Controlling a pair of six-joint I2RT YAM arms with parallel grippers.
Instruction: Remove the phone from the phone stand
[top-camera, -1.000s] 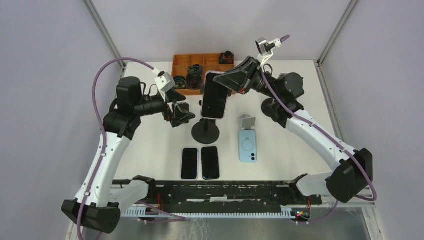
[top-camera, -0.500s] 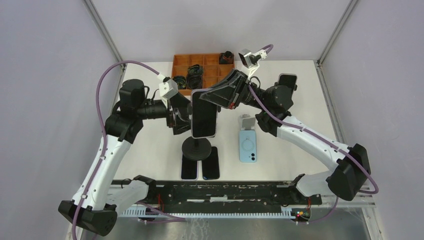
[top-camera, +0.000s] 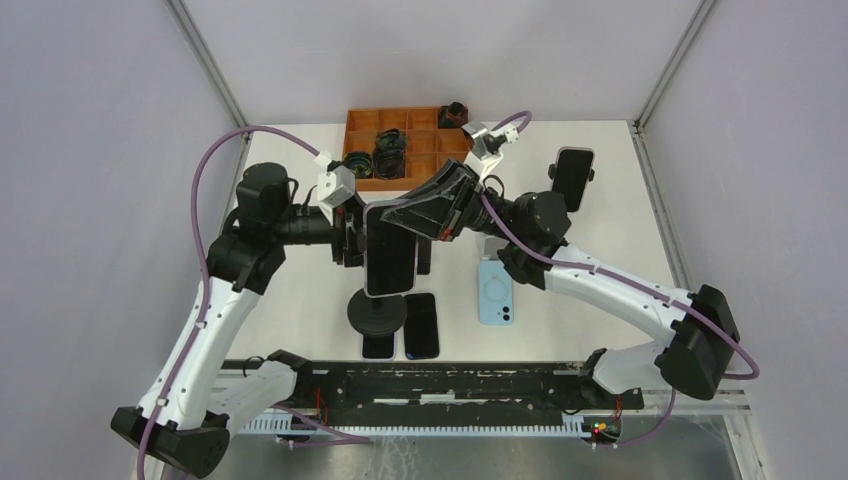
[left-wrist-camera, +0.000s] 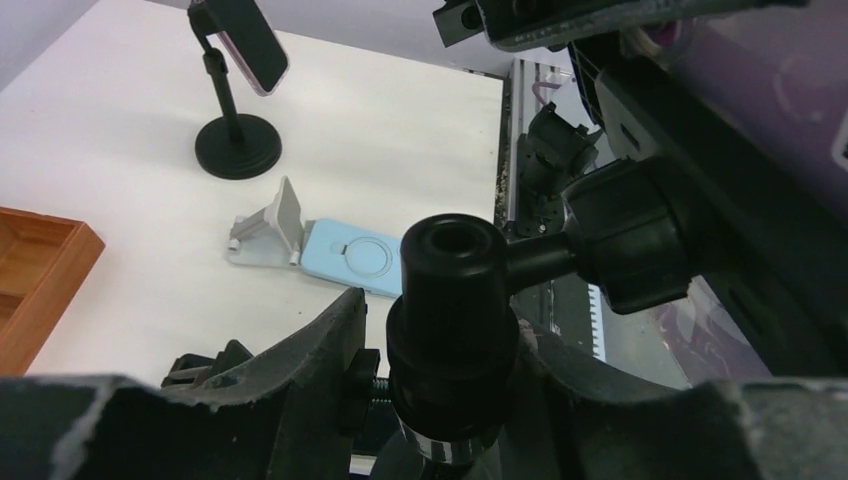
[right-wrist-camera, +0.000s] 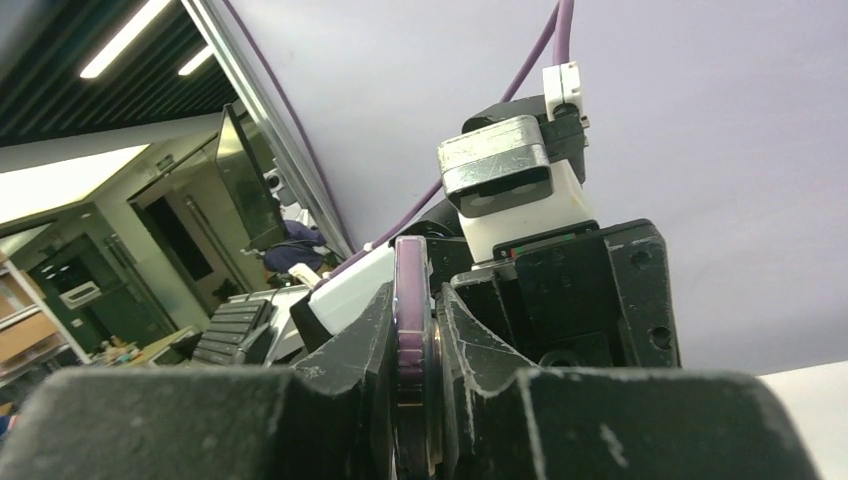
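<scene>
At centre frame, the right gripper (top-camera: 395, 214) clenches the phone (top-camera: 389, 262) by its edge while the left gripper (top-camera: 352, 236) clamps the phone stand (top-camera: 377, 313) at its post. The separating step looks to be in hand. Next, pull the phone clear of its mount.

You see the phone (top-camera: 389, 250) as a glossy black glass slab with a shiny purple edge, on a phone stand (left-wrist-camera: 452, 300) of smooth matt black plastic. The left gripper (left-wrist-camera: 445, 395) has fingers (left-wrist-camera: 300, 370) of rough, grainy matt black; the table (top-camera: 300, 295) is matt white and the tray (top-camera: 351, 122) bare orange-brown wood.
</scene>
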